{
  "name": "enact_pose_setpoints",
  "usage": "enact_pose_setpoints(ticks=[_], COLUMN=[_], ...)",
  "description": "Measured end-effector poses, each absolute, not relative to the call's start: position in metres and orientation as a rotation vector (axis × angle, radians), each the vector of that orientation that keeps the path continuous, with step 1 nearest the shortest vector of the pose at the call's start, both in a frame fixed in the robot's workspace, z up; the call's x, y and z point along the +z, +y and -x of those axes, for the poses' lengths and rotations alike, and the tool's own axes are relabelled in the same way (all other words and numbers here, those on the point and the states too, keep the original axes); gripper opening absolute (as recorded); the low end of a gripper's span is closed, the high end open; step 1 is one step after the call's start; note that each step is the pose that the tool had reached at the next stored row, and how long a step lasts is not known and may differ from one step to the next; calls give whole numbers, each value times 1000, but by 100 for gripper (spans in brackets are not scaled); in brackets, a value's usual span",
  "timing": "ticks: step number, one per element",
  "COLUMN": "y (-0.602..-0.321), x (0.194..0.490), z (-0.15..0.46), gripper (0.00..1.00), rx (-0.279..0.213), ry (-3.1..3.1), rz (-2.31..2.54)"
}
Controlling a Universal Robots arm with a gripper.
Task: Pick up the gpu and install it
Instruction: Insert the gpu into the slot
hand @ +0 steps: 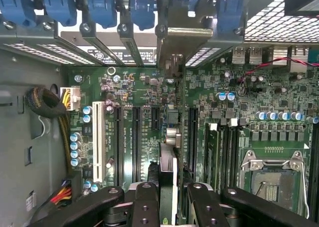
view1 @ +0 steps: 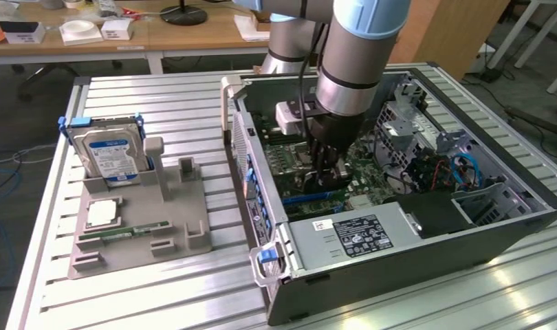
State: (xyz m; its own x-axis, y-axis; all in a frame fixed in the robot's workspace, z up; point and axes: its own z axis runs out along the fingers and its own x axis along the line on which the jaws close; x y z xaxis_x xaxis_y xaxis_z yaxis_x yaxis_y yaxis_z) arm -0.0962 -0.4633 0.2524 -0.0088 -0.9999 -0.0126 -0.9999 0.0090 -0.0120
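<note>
Gripper (hand: pixel 168 197) down inside open case (view1: pixel 498 237), fingers (hand: pixel 145 202) partly closed on gpu (hand: pixel 168 167), card held edge-on between them. Gpu stands upright over motherboard (hand: pixel 144 95), in line with expansion slots (hand: pixel 135 137), its metal bracket (hand: pixel 182 40) up against rear slot openings with blue clips (hand: pixel 102 8). CPU socket (hand: pixel 271 179) near, beside card. In exterior view, arm (view1: pixel 352 62) reaches into case; power supply (view1: pixel 352 237) at near corner. On exterior view's left, grey holder (view1: pixel 141 227) carries hard drive (view1: pixel 111 157) and memory stick (view1: pixel 122 232).

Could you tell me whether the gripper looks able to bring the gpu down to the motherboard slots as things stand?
Probably yes: the gripper holds the gpu edge-on just above the slots, and nothing appears between them.
</note>
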Motion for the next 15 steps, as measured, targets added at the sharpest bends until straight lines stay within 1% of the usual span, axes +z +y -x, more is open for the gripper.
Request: enact_pose_setpoints(ticks=[15], y=[-462], x=[249], z=[99], gripper=[27], rx=[1], ry=[2219], rz=[2199])
